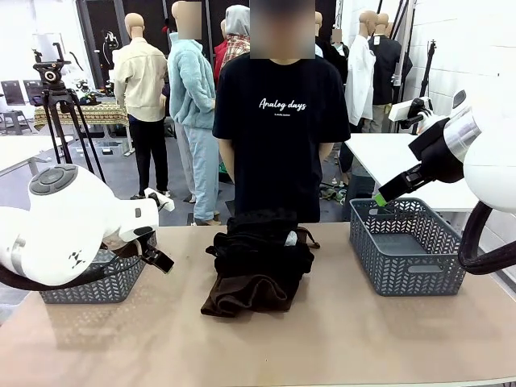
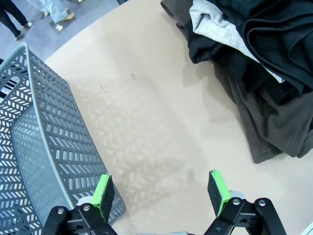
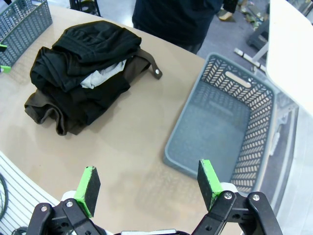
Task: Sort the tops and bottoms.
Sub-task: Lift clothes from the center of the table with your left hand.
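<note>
The tops and bottoms lie in one heap (image 1: 258, 262) at the table's middle. Black garments (image 3: 93, 41) are on top, a pale grey-blue one (image 3: 100, 77) peeks out between them, and a dark brown one (image 3: 51, 112) lies underneath. In the left wrist view the heap (image 2: 266, 83) is at the upper right. My left gripper (image 2: 160, 192) hangs open over bare table between the heap and the left basket. My right gripper (image 3: 149, 180) is open and high above the table, near the right basket. Neither holds anything.
A grey lattice basket (image 1: 89, 289) stands at the table's left, close beside my left gripper (image 2: 49, 142). A second basket (image 1: 403, 270) stands at the right, with nothing in it (image 3: 220, 122). A person in a black T-shirt (image 1: 278, 129) stands at the far edge behind the heap.
</note>
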### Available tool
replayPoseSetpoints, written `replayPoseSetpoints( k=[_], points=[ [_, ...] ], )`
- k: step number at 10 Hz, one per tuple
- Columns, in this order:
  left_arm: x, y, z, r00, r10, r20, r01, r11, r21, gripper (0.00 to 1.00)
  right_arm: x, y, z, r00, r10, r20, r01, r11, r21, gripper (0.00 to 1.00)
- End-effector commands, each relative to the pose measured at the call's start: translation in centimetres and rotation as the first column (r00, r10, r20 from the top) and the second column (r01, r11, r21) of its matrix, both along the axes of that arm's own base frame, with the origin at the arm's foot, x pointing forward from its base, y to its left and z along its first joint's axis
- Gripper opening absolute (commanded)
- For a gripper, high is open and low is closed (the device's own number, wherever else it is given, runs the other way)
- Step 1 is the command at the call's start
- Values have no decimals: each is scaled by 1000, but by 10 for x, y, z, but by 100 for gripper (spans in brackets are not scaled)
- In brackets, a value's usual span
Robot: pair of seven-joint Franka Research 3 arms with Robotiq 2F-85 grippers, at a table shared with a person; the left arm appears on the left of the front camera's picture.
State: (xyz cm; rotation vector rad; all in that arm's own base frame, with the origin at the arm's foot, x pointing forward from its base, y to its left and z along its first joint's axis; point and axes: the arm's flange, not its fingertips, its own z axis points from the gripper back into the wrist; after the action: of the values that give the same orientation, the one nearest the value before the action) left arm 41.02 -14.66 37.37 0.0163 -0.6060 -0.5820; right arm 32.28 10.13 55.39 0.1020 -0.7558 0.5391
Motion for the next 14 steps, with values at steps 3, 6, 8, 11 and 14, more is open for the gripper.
replayPoseSetpoints(
  k=[3, 6, 8, 11, 14],
  points=[
    [-1, -1, 0, 1000, 3, -9, -3, 1000, -4, 100, 3, 1, -2, 1000, 8, 7, -8, 1000, 15, 100],
    [-1, -1, 0, 1000, 3, -9, -3, 1000, -4, 100, 3, 1, -2, 1000, 8, 7, -8, 1000, 15, 100],
    [0, 0, 0, 1000, -1, -1, 1, 1000, 0, 94, 3, 1, -2, 1000, 8, 7, -8, 1000, 15, 100],
    [-31, 47, 85, 990, -46, 133, 39, 998, 49, 94, 3, 1, -2, 1000, 8, 7, -8, 1000, 15, 100],
    [-51, 80, 126, 986, -112, 126, 106, 993, 52, 94, 3, 1, -2, 1000, 8, 7, -8, 1000, 15, 100]
  ],
)
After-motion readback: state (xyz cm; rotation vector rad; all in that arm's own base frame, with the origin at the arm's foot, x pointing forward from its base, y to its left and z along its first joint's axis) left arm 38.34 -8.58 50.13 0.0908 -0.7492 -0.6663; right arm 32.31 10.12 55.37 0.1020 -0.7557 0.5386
